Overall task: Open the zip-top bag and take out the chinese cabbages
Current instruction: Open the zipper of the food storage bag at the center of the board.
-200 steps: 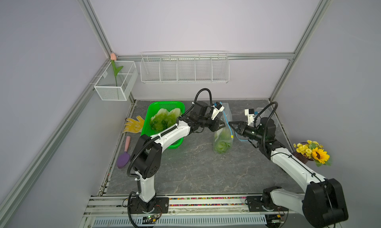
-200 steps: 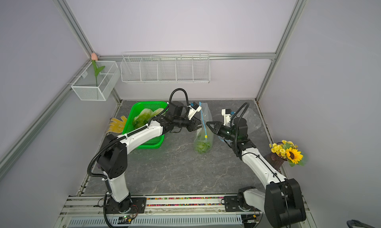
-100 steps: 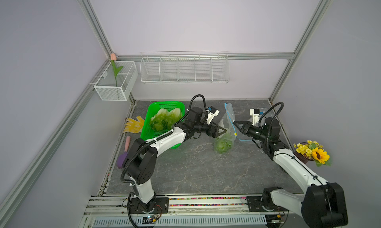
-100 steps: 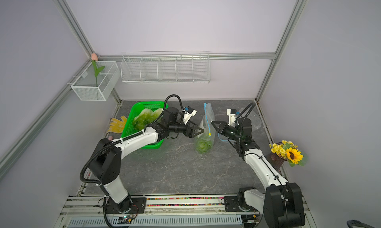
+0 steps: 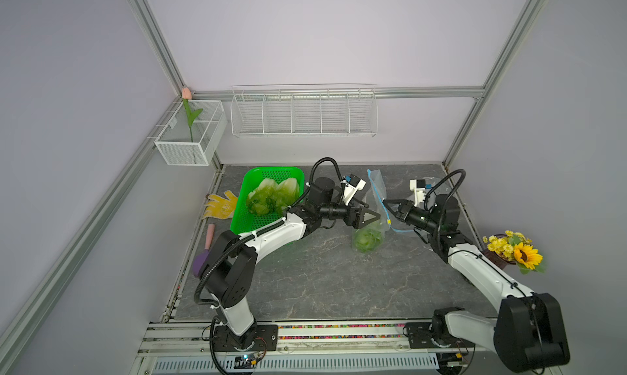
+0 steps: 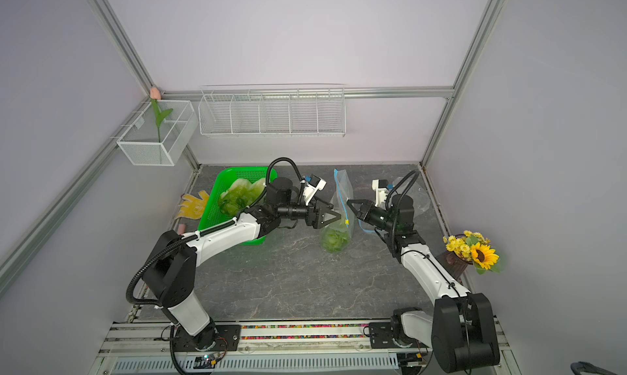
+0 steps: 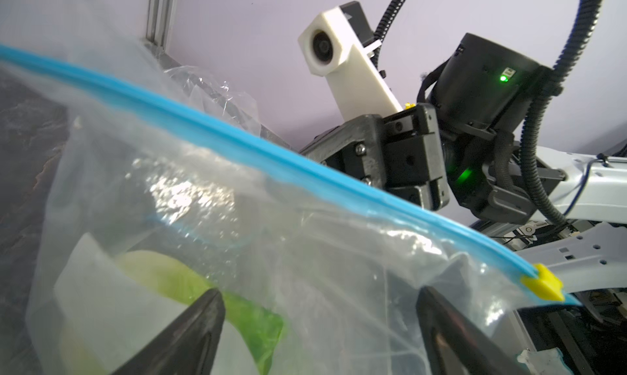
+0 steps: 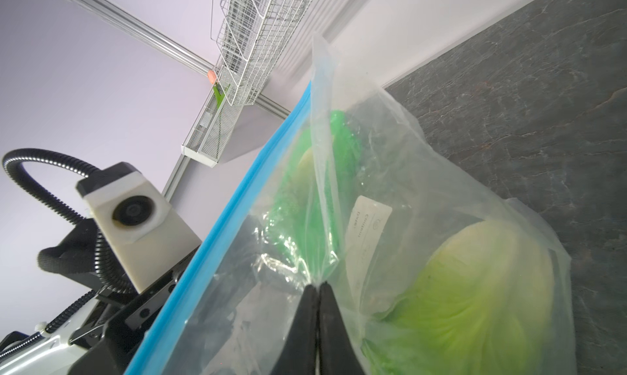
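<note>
Upright mid-table: the zip-top bag point(image 5: 376, 190), one cabbage head point(image 5: 365, 241) low inside.
At far left, chinese cabbages point(image 5: 273, 196) lie in the green basket point(image 5: 271, 171). Right of it the left gripper point(image 5: 373, 213) stands spread wide against the bag's side (tips possibly touching the film; hard to tell). Right again, the right gripper point(image 8: 317, 286) pinches a fold of the clear film, its tips pressed together.

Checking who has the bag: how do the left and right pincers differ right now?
The left pincer stands wide open, gripping nothing; the right pincer is shut on the zip-top bag. The left pincer faces the bag from the green basket side, the right pincer from the opposite side. Both are black.
</note>
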Controlling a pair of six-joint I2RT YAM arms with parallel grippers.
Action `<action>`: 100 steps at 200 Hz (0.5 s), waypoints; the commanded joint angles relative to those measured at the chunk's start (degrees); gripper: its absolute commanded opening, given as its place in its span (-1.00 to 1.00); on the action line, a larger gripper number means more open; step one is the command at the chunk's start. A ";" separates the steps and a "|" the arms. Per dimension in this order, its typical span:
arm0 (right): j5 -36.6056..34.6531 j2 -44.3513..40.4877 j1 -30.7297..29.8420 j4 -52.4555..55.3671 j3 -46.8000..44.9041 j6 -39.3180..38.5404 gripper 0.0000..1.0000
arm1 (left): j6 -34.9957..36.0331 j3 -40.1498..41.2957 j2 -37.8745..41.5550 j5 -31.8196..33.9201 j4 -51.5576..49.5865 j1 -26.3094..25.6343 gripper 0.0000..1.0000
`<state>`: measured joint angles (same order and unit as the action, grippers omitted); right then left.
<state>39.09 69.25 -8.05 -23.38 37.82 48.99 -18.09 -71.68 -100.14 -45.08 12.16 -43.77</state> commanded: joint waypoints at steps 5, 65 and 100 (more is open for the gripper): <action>3.04 0.88 0.23 -6.37 -1.61 2.61 -0.86 | 0.36 -4.85 -4.00 -0.07 -0.83 -1.82 0.52; 1.79 0.62 0.53 -4.92 -1.61 1.82 -0.85 | 1.03 -5.85 -4.64 -0.23 -1.23 -2.72 -0.78; 1.08 0.36 0.75 -4.30 -1.65 1.62 -0.85 | 0.78 -5.99 -4.30 0.05 -1.35 -2.58 -1.00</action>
<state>40.29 69.78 -7.75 -26.65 36.73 50.59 -17.32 -76.62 -105.06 -45.04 10.76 -46.41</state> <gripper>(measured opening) 0.073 0.052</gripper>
